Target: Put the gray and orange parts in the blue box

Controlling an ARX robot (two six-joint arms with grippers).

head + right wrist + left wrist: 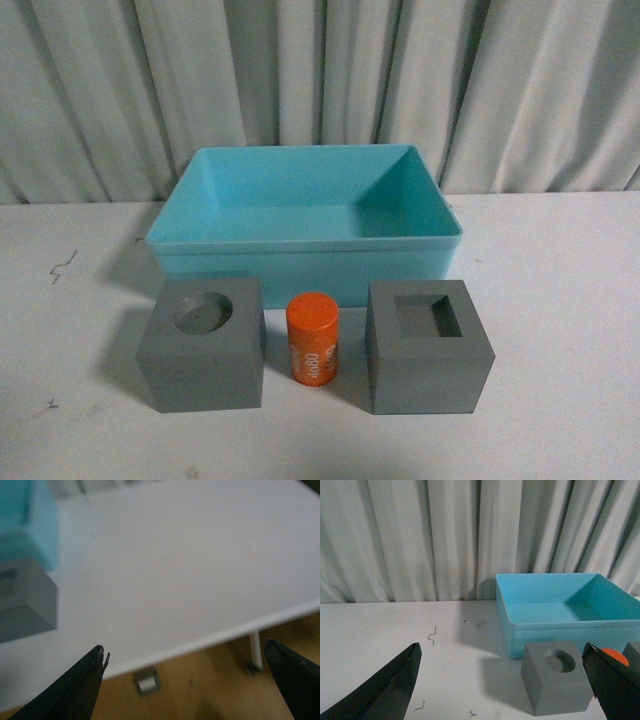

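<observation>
On the table [560,300], nearer than the blue box [305,262], the round-holed gray cube [203,345] and square-holed gray cube [428,350] flanked the orange cylinder [312,337], while left tool [501,650] and right tool [184,646] gaped wide, so gripping 1 cube squarely seemed wisest.

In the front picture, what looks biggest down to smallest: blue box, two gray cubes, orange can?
1. the blue box
2. the round-hole gray cube and the square-hole gray cube, which look about alike
3. the orange can

White table [565,300]; pleated curtain [300,80] behind
</observation>
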